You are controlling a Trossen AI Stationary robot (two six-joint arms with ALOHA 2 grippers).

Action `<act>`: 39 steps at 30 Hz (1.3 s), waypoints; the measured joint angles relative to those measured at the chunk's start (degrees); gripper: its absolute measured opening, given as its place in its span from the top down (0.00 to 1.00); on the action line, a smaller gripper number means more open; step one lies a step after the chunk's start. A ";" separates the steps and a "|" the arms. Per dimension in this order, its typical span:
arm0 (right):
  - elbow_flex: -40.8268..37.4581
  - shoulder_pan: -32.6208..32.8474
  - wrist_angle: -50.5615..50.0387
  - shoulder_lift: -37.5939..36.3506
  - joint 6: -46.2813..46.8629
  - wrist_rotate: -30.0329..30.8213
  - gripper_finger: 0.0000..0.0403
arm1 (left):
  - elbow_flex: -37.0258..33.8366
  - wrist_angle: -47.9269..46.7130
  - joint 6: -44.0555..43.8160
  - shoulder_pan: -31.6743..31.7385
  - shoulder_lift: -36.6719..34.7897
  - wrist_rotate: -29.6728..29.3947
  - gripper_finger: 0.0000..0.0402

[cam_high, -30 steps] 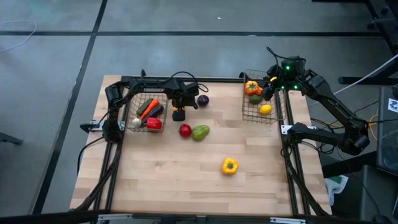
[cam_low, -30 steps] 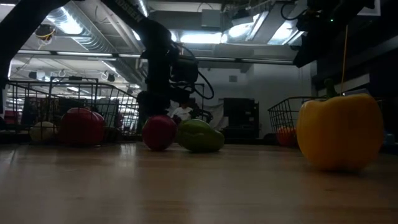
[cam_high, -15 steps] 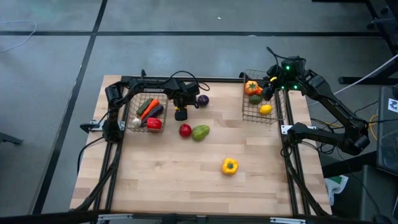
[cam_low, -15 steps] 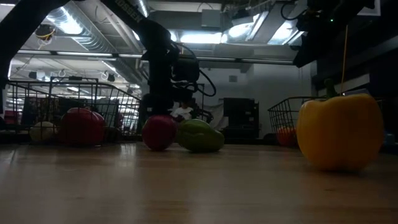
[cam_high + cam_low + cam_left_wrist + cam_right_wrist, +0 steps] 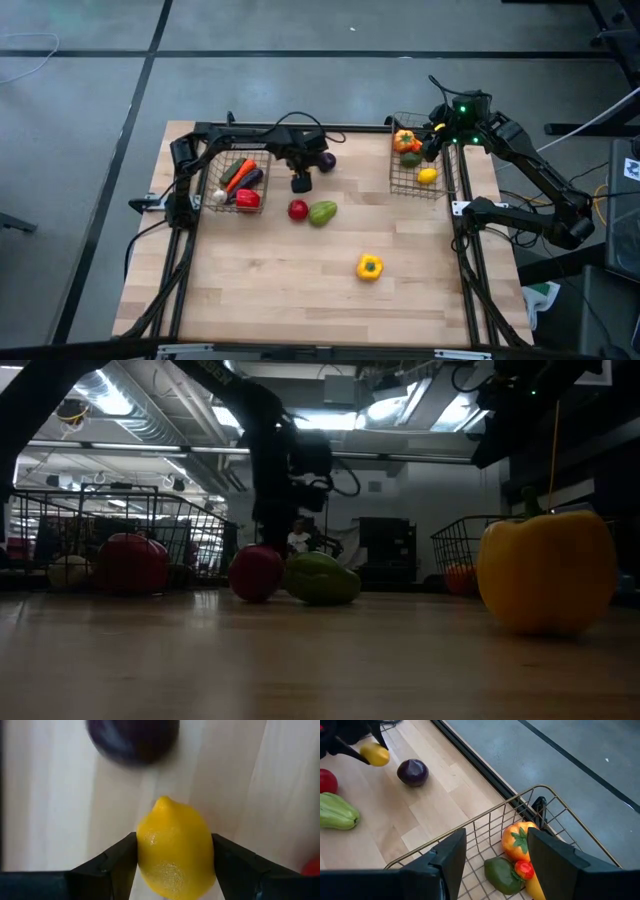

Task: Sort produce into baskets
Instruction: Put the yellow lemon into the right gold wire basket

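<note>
My left gripper (image 5: 300, 183) is shut on a yellow lemon (image 5: 175, 850), between the left basket (image 5: 208, 172) and a round purple piece (image 5: 326, 160). The right wrist view also shows that lemon (image 5: 375, 754) in the left gripper. The left basket holds a carrot, an eggplant and a red pepper. My right gripper (image 5: 496, 837) hangs open over the right basket (image 5: 392, 178), which holds an orange pepper (image 5: 520, 842), a green piece and a lemon. A red tomato (image 5: 297, 209), a green piece (image 5: 322, 212) and a yellow pepper (image 5: 369, 266) lie on the table. My left gripper pinches the lemon between its two fingers, one on each side of its widest part (image 5: 145, 845). The fingers come from above, pointing steeply down. The lemon's pointed end (image 5: 162, 802) sticks out past the fingertips. Whether it is clear of the table I cannot tell.
The wooden table (image 5: 300, 290) has bare room across its near half around the yellow pepper. Dark arm frames run along the left and right edges. The purple piece (image 5: 132, 740) lies just beyond the held lemon.
My left gripper has gone toward the table's right edge and risen a little, tipping slightly, with the lemon between its fingers. It now stands closer to the purple piece. My right arm has kept still.
</note>
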 joint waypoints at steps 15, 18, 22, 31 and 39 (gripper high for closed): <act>0.00 0.00 0.00 0.00 0.00 -0.01 0.48 | 11.77 17.98 -7.67 -5.16 -0.09 3.20 0.44; 0.00 0.01 0.00 0.00 0.00 0.00 0.48 | 11.77 26.25 -9.98 -6.88 -0.06 4.00 0.44; 0.00 0.02 0.00 0.00 0.00 -0.02 0.48 | 11.77 35.98 -10.23 -9.01 -0.04 4.08 0.44; 0.00 0.00 0.00 0.00 0.00 0.00 0.48 | 11.73 53.63 -12.53 -12.96 1.21 4.07 0.44; 0.00 0.02 0.15 0.00 -0.01 -0.02 0.48 | 11.71 73.28 -12.22 -14.83 10.48 4.04 0.44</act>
